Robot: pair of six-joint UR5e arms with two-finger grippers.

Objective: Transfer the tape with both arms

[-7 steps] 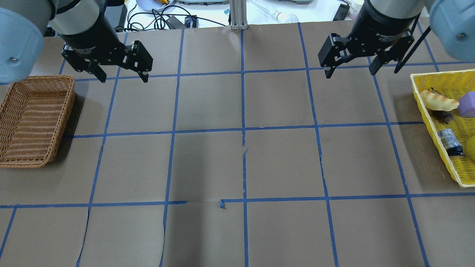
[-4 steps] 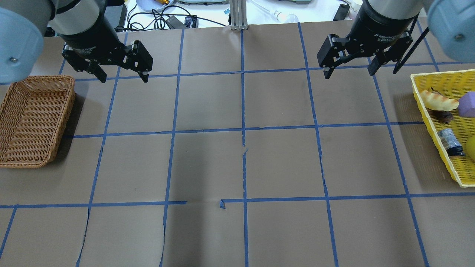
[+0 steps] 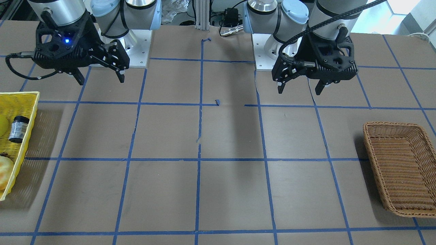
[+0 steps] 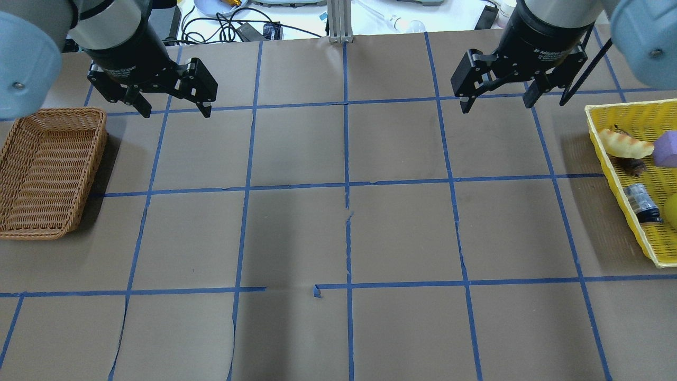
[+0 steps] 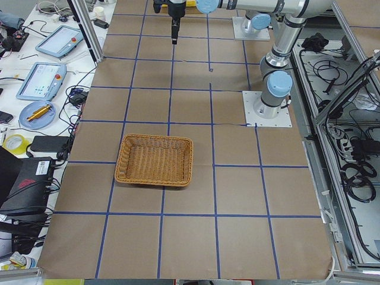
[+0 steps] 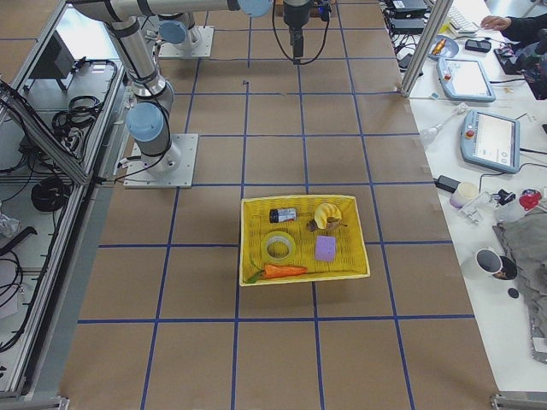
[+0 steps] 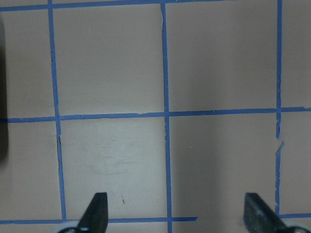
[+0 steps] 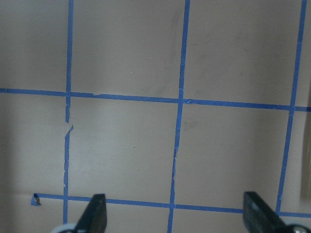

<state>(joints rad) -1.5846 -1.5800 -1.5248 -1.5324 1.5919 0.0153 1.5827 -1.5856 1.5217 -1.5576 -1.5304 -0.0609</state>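
Observation:
The yellow tape roll lies flat in the yellow basket at the table's right end. Only its edge shows in the overhead view. My right gripper hangs open and empty above the table, well to the left of the basket; it also shows in the front view and its wrist view. My left gripper hangs open and empty near the wicker basket's far corner, and it shows in the front view and its wrist view. Both wrist views show only bare paper and blue grid lines.
An empty brown wicker basket stands at the table's left end. The yellow basket also holds a small dark jar, a purple block, a pale yellow-orange fruit-like thing and a carrot. Brown paper covers the table.
My right gripper has not moved in the overhead view. My left gripper has not moved. Both stay open.

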